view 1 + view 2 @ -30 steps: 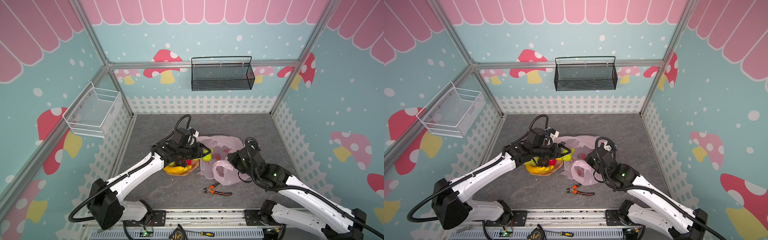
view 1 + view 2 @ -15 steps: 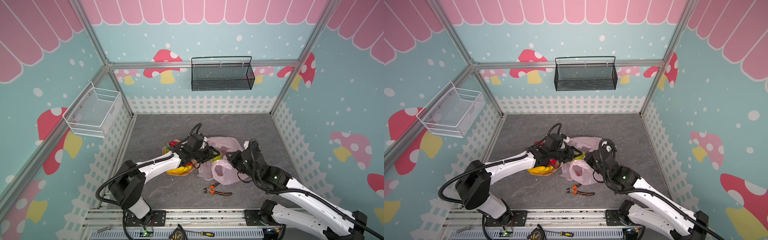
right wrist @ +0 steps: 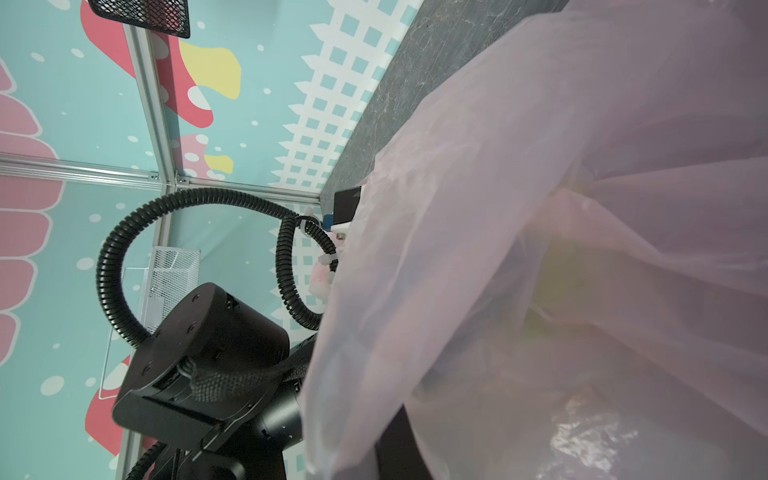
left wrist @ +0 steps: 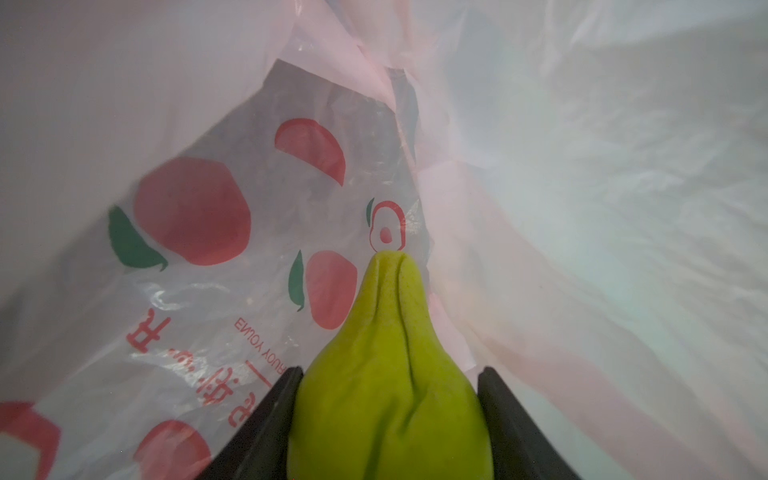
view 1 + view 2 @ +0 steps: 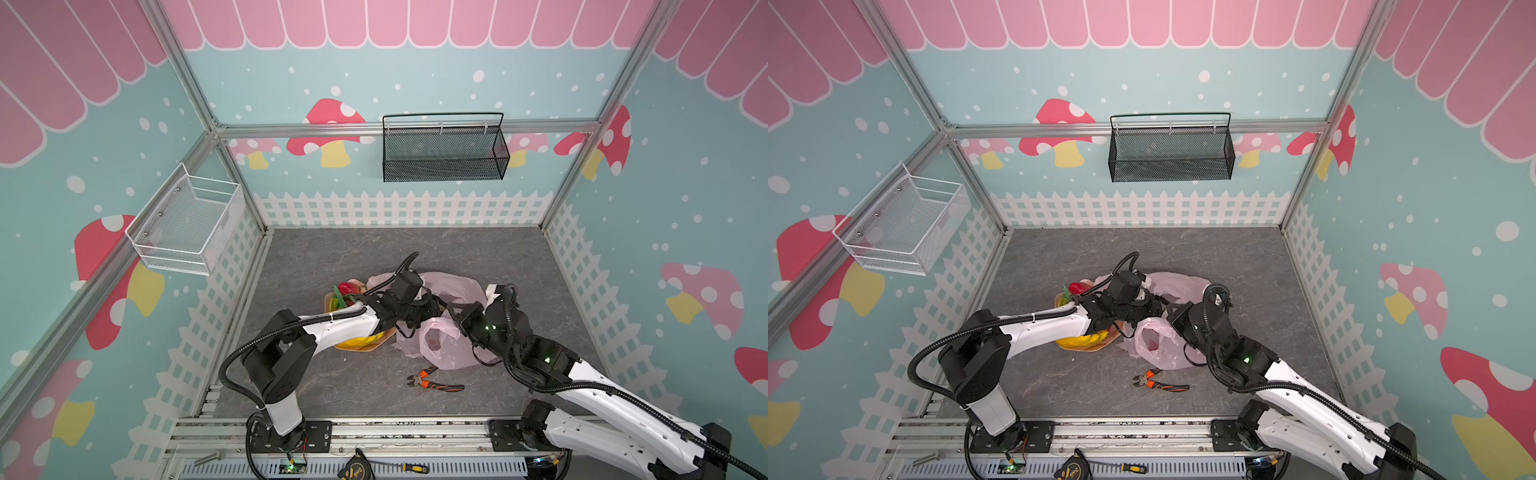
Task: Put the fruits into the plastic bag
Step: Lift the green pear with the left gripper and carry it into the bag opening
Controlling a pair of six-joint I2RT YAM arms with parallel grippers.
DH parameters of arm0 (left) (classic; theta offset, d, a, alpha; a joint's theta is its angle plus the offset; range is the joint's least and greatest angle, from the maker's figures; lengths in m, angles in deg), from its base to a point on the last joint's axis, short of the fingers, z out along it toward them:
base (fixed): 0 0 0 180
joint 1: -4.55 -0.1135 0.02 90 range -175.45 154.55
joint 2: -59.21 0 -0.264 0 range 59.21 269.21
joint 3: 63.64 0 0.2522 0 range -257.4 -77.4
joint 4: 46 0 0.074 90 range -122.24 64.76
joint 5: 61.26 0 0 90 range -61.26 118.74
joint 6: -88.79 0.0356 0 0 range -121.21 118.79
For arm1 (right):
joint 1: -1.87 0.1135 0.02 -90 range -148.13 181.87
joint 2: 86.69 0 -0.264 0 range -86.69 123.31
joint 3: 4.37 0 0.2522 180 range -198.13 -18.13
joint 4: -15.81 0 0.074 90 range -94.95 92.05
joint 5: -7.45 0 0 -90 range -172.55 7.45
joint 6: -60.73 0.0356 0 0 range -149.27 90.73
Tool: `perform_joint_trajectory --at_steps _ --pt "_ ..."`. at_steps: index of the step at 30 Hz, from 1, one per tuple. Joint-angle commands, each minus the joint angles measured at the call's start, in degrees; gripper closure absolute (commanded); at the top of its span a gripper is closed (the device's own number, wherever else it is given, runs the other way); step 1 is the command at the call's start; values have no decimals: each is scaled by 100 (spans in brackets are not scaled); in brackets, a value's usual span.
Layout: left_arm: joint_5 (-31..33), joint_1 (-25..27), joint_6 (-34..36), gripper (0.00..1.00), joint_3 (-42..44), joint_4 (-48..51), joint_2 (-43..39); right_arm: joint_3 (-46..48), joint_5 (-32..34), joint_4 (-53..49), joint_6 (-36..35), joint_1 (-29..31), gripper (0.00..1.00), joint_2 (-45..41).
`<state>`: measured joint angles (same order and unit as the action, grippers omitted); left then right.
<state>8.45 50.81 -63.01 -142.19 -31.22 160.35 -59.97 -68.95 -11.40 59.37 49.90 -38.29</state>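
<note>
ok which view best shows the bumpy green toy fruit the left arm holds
The left wrist view: the bumpy green toy fruit fills the foreground, inside the translucent pink plastic bag. In both top views the left arm and bag nearly hide it. The right wrist view gives only a yellowish blur through the film.

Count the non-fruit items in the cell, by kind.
Baskets: 2 (black, white)
Bag: 1
Plate: 1
Pliers: 1
Tape measure: 1
Screwdriver: 1
Total: 7
</note>
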Motion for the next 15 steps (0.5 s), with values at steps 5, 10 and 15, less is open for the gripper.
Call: perform_joint_trajectory --at_steps 5,10,15 --pt "107 91 -99 64 -518 -129 538 182 60 469 221 -13 100 -88" --pt "149 168 82 57 -688 137 794 312 114 566 267 -14 100 -148" --pt "329 252 309 45 -947 595 916 507 175 729 355 -14 100 -234"
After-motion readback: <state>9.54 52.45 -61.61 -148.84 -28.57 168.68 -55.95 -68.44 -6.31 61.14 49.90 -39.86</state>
